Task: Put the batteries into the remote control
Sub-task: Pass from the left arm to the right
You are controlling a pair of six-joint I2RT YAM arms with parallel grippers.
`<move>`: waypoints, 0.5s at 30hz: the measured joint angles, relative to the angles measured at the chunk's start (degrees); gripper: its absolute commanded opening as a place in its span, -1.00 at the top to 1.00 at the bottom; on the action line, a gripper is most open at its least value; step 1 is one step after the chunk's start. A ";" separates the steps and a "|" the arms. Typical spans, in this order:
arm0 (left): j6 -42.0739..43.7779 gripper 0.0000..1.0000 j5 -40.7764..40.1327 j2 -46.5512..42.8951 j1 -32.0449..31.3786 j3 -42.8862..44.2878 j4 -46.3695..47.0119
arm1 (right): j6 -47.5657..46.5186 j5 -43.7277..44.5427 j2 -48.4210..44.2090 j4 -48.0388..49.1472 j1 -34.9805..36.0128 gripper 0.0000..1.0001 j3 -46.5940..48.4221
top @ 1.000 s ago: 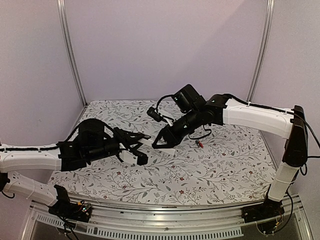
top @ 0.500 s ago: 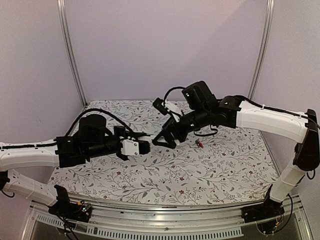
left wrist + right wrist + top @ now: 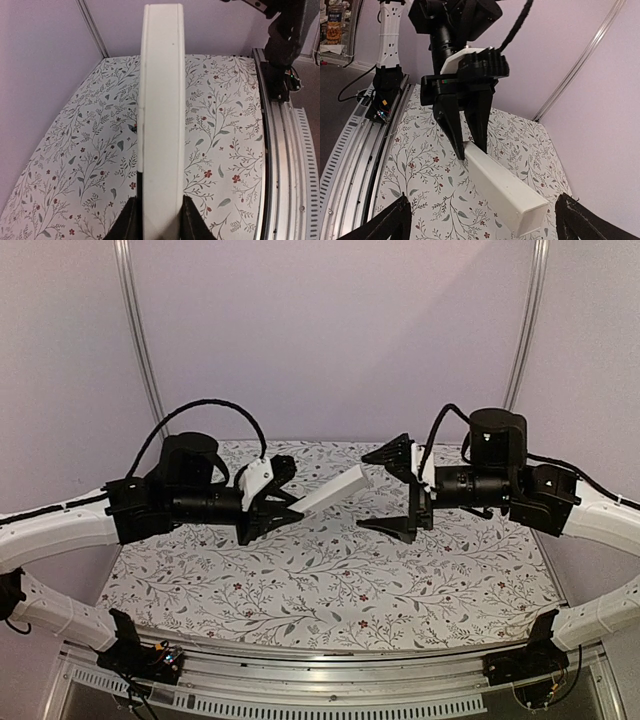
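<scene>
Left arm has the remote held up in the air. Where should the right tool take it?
Grip the remote at its free end, coming from the right along its length. The left tool clamps the other end, and it points at the open right tool, so closing across its narrow width probably suits.

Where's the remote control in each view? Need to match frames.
Top external: remote control mid-frame, held above the table by the left gripper, slanting up to the right.
Left wrist: remote control a vertical white bar down the centre.
Right wrist: remote control lower centre, running toward the camera.
Shared landmark: floral tablecloth.
</scene>
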 measured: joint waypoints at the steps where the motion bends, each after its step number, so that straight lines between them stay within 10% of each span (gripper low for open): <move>1: -1.81 1.00 1.01 0.68 0.33 0.92 -0.76 | -2.71 -0.17 0.00 0.00 0.00 -0.98 -0.50; 15: -16.26 1.00 9.97 4.50 1.09 6.16 -9.14 | -49.62 2.86 1.14 3.50 0.22 -0.69 -5.35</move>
